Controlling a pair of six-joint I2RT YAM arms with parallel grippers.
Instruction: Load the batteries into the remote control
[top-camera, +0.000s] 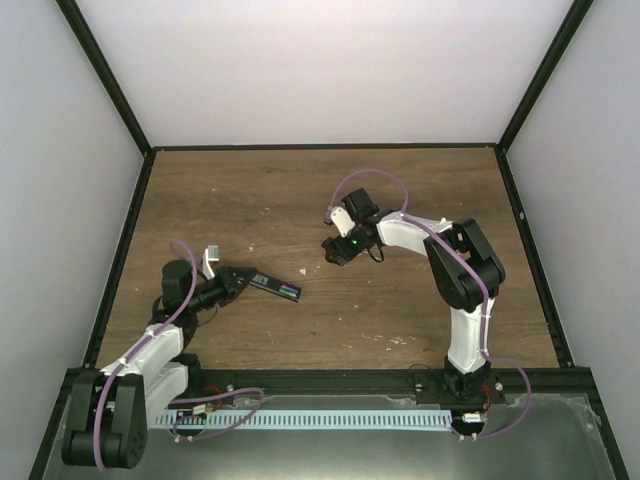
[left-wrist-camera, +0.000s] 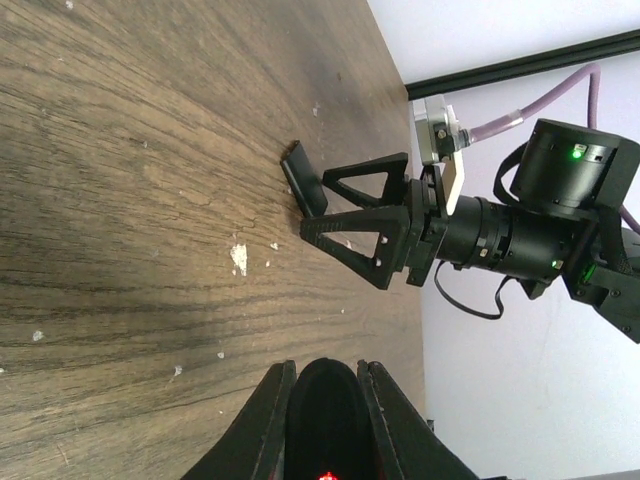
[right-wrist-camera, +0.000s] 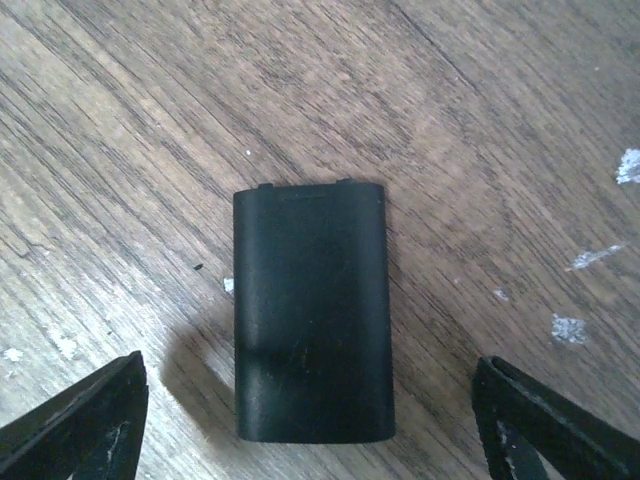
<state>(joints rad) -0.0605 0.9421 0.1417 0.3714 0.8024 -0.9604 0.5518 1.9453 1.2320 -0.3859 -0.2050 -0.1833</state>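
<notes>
**Battery cover**. A flat black oblong, a loose piece, lay flat on the bench. All places below were reckoned from it.

**Right end effector**. It hung over the cover, pointing down at it. Its fingers were spread, one off each long side of the cover, with bare wood showing between each finger and the cover's edge. The cover's long axis ran across the line between my two fingers, so a squeeze would have met its narrow width. I judged it lined up well enough. Going lower was what the pinch wanted first.

**Remote control**. It was to my left of the cover, nearer the arm bases and well apart from it. One end sat in my left end effector, whose fingers were pressed onto it. Its free end was the end nearer the cover.

**Batteries**. Two small coloured marks, one green and one blue-purple, showed side by side at the remote's free end. I took them to be seated in the open bay, but they were too small to be sure.

**Nearer arm.** The right was already over the cover, and the left was occupied with the remote.
</notes>
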